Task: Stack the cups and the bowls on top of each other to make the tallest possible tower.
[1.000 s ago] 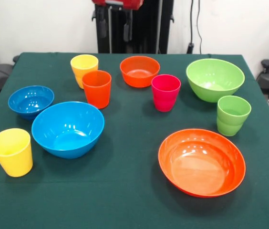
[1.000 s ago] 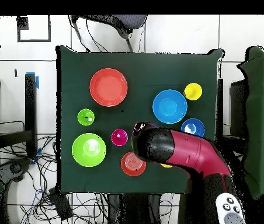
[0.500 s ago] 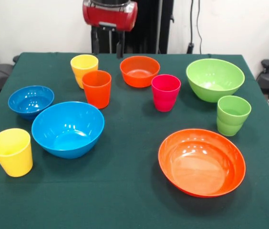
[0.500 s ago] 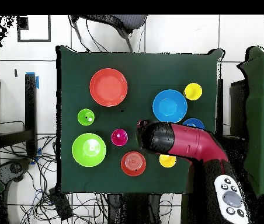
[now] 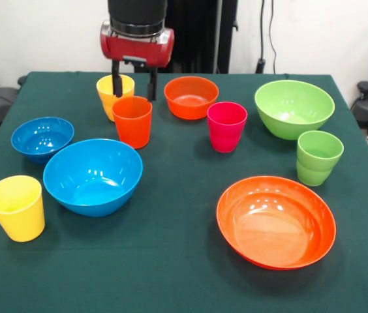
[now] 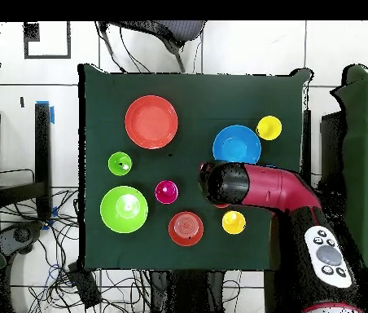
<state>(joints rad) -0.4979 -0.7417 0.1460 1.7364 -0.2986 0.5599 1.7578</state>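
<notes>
Nothing is stacked; all cups and bowls stand separate. Jaws parted, empty, directly above the orange cup [image 5: 132,121]; every stacking step remains.

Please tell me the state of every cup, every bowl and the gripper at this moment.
gripper: open, above orange cup
orange cup: upright, free
yellow cups: upright, apart
pink-red cup: upright
green cup: upright
blue bowls: upright, unstacked
orange bowls: upright, unstacked
green bowl: upright, empty

The arm reaches down vertically, its gripper [image 5: 134,85] hanging with fingers spread apart.
</notes>
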